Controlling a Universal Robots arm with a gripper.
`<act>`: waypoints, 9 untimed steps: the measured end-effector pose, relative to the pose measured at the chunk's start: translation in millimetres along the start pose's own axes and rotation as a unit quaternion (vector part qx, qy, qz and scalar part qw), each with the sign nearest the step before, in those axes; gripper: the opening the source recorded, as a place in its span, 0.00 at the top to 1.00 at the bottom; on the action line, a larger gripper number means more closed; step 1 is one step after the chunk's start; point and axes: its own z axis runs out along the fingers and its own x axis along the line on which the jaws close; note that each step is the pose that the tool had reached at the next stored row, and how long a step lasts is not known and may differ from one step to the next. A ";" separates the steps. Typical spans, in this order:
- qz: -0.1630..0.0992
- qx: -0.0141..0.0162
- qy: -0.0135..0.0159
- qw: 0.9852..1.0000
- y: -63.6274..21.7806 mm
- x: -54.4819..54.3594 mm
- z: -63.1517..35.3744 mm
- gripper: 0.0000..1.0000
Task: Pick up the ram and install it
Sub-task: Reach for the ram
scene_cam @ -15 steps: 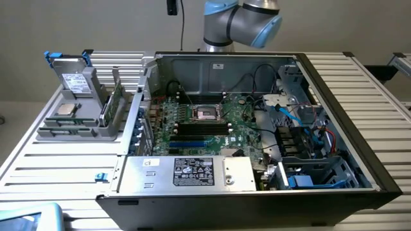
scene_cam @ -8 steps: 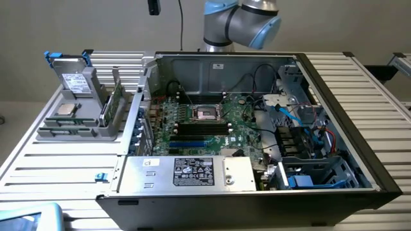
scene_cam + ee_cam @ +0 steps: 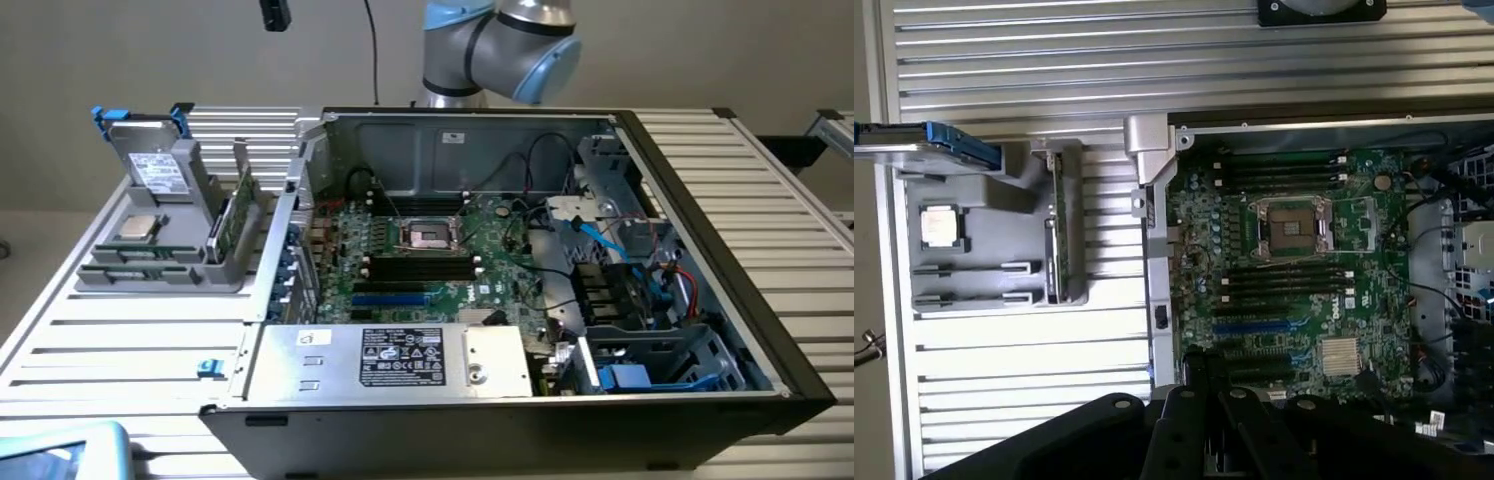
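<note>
Barely started; the ram [image 3: 238,215] sits upright in the grey holder [image 3: 160,275] beside the case [image 3: 534,430]. Fingers [image 3: 1184,420] pinched shut on nothing.

The arm [image 3: 501,45] stands raised at the far side of the exterior view, its silver and pale-blue joints bent into an elbow. In the wrist view the gripper [image 3: 1206,390] faces straight down from high up, its black fingers [image 3: 1189,425] drawn tightly together, jaws closed.

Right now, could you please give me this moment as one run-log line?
gripper: shut | ram: standing on edge in grey holder, not yet picked | computer case: open, motherboard exposed
</note>
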 end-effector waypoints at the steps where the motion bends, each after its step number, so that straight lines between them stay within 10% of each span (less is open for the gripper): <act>1: 0.000 0.000 0.000 1.000 -0.3 4.5 -0.1 0.89; 9: 0.000 0.000 0.000 1.000 -2.9 40.8 -0.9 0.89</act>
